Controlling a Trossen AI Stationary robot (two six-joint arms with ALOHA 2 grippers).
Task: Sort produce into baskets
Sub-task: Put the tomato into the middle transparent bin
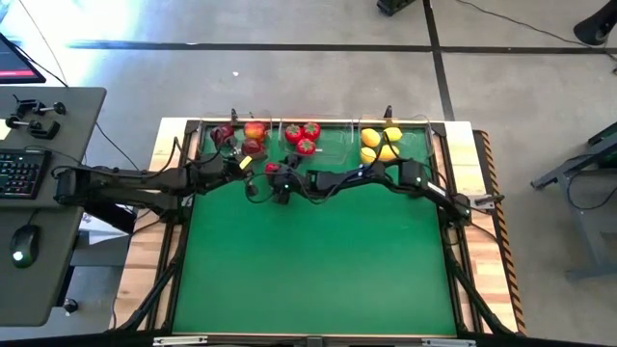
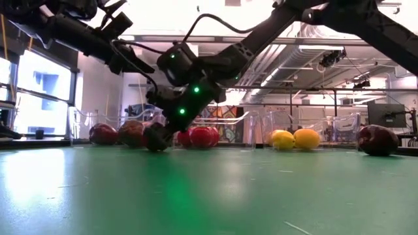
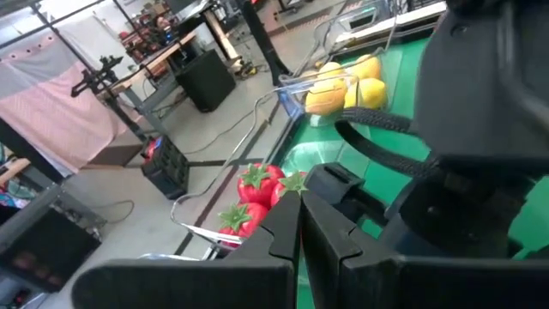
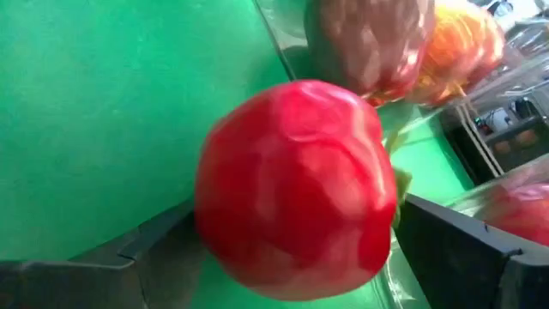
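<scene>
Your right gripper (image 1: 277, 173) had its two dark fingers closing on a bright red, green-topped toy fruit (image 4: 296, 189), low over the green mat (image 1: 318, 260) just in front of the three clear plastic bins along the far edge. Your left gripper (image 3: 300, 227) sat right beside it with its fingers pressed together on nothing. The left bin (image 1: 241, 135) held dark red and red-orange apples (image 1: 254, 130), the middle bin (image 1: 328, 145) had three red green-topped ones (image 1: 304, 135), and the right bin (image 1: 410, 143) had the yellow lemons (image 1: 379, 145).
</scene>
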